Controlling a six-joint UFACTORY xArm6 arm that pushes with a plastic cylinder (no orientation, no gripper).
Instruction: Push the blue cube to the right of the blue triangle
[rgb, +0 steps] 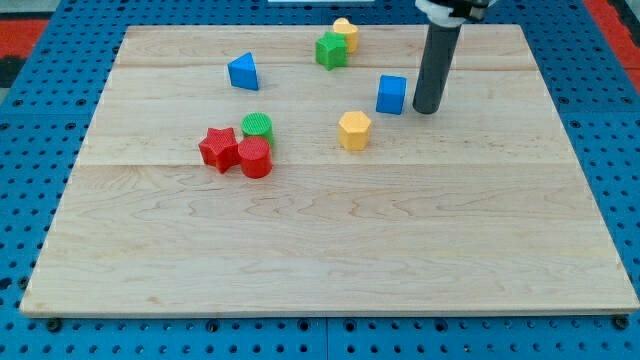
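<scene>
The blue cube (392, 94) sits on the wooden board (330, 250) in the upper right-centre. The blue triangle (243, 71) lies well to its left, near the view's top. My tip (426, 110) rests on the board just to the right of the blue cube, a small gap apart from it. The dark rod rises from there out of the view's top.
A green block (331, 49) and a yellow block (346, 33) touch near the view's top centre. A yellow hexagon (354, 130) lies below-left of the blue cube. A red star (218, 149), a red cylinder (255, 158) and a green cylinder (257, 126) cluster at left.
</scene>
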